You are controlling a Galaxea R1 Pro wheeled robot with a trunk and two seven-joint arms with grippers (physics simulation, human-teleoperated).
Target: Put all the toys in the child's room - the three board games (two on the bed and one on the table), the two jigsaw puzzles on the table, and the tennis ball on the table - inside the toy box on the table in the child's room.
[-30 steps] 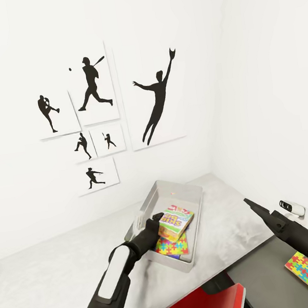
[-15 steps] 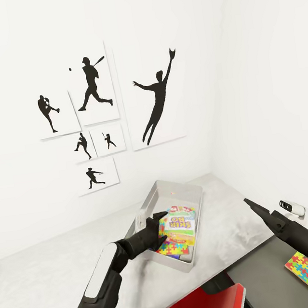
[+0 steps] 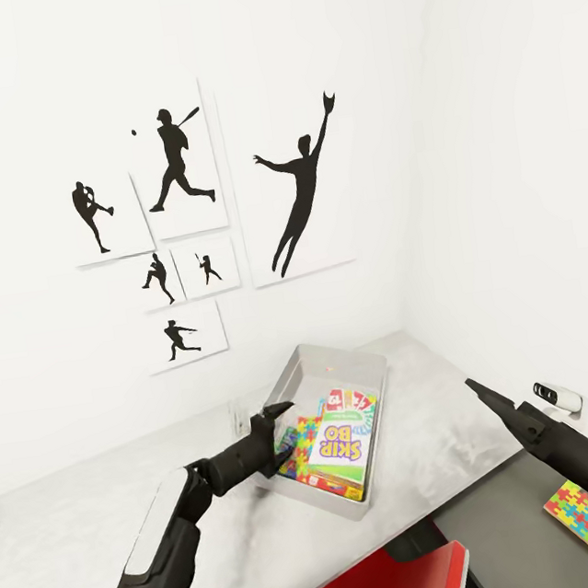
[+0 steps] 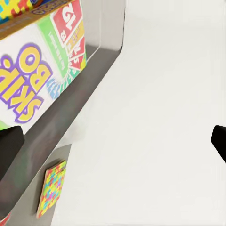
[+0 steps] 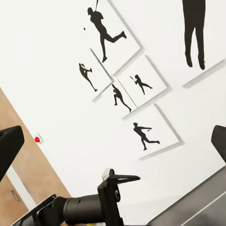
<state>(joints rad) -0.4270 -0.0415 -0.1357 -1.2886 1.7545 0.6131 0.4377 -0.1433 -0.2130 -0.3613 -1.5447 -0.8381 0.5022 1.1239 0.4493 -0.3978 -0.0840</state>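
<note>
Left pincer (image 3: 273,427) hangs open at the toy box (image 3: 363,359) rim; the Skip-Bo board game (image 3: 334,439) lies inside, just beyond. Best lift clear without nudging the wall. Right pincer (image 3: 473,388) open, empty.

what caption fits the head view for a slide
Left hand open beside the toy box, Skip-Bo board game lying on a jigsaw puzzle inside.

Six black baseball silhouette pictures (image 3: 192,224) hang clustered on the white wall (image 3: 19,107). Well below them, to the right, a red chair (image 3: 388,583); a small white device (image 3: 558,396) further right.
</note>
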